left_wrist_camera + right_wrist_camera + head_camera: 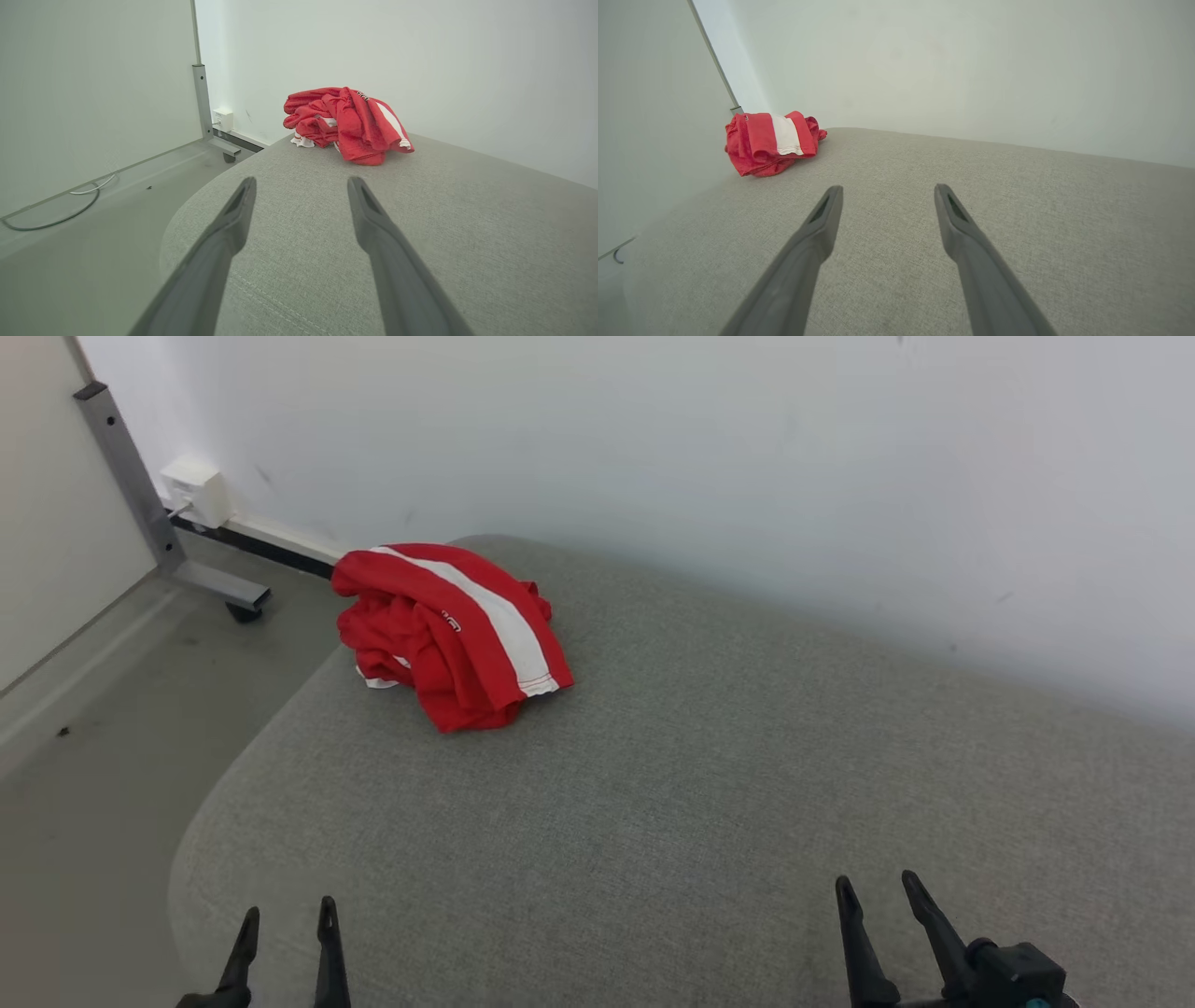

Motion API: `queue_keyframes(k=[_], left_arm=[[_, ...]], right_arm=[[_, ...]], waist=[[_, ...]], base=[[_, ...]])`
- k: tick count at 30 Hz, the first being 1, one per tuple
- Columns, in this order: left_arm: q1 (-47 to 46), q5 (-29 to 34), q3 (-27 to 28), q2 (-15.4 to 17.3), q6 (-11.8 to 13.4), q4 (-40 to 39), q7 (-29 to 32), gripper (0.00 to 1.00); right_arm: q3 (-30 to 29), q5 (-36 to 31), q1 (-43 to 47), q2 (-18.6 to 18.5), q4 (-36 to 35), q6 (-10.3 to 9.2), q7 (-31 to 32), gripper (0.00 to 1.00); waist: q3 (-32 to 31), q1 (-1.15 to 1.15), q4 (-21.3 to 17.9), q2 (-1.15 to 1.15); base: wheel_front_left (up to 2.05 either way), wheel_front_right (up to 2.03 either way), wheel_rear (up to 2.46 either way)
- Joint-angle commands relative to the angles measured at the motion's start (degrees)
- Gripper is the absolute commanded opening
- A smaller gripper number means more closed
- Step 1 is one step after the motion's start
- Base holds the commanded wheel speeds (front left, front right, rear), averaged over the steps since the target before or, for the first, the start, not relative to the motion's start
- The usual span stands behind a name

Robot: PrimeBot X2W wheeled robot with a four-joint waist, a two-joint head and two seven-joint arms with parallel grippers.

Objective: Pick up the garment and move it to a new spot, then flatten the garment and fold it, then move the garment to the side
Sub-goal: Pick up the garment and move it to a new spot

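The red garment [448,635] with its white stripe lies in a crumpled heap at the far left corner of the grey cushion [709,784]. It is close to the white wall [747,448] and just beside the edge where the cushion drops to the floor [112,728]. The left tool [288,907] and the right tool [877,878] are both at the near edge, well apart from the cloth, each with its two dark fingers spread and nothing between them. So I judge that the first step, picking the garment up, is not yet begun; nothing is flattened or folded. The next move, I think, calls for a long reach forward and to the left, most naturally by the left tool, which is nearer to the heap. The fingers should come down over a raised fold, perhaps the striped one on top, and take enough cloth that the whole heap lifts and does not slide off the edge.
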Motion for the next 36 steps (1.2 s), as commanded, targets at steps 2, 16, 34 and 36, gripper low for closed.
queue_keyframes(k=[2, 16, 34, 36], left_arm=[[0.7, -0.29, 1.15, -0.06, 0.56, -1.55, -0.2, 1.0], [0.4, -0.66, 3.53, -0.26, 0.15, -2.47, -0.2, 1.0], [-36.71, -14.65, 5.76, 6.37, -4.55, 16.49, 12.64, 1.0], [-40.96, -19.12, 6.72, 8.18, -4.84, 17.48, 17.43, 1.0]], right_arm=[[1.03, -0.38, -1.72, -0.16, 0.9, -0.12, -0.23, 1.0], [2.63, 0.26, -4.8, -0.16, 3.07, -0.12, -0.37, 1.0], [2.4, -7.91, -9.93, -0.18, -8.22, -0.12, 4.3, 1.0], [2.68, -8.57, -11.09, -0.22, -10.2, -0.12, 5.06, 1.0]], waist=[[3.52, 0.0, 3.76, 0.0], [5.29, 0.0, 4.62, 0.0], [23.12, 0.0, -9.51, 0.0], [26.09, 0.0, -12.29, 0.0]], base=[[0.0, 0.0, 0.0], [0.0, 0.0, 0.0], [0.0, 0.0, 0.0], [0.0, 0.0, 0.0]])
